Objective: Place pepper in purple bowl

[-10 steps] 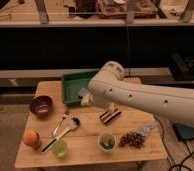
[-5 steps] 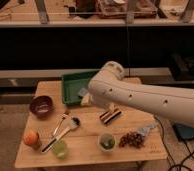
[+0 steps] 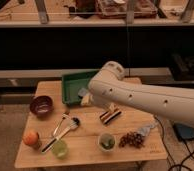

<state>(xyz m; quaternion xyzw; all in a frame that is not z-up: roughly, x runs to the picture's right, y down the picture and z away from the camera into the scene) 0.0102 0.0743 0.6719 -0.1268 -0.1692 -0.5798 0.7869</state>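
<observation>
Gripper (image 3: 84, 96) (open or closed, cannot tell) sits at green tray (image 3: 71, 84) edge; pepper (image 3: 108, 144) lies in white bowl (image 3: 100, 140), axis unclear.

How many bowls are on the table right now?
2: the purple bowl at the table's left, the small white bowl near the front edge. The hand hangs mid-table; the arm may hide more.

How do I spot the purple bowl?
Find the wooden table, then look at its left side, beside the green tray. The purple bowl sits there, apart from the gripper at mid-table; it is the only dark, round, maroon dish.
</observation>
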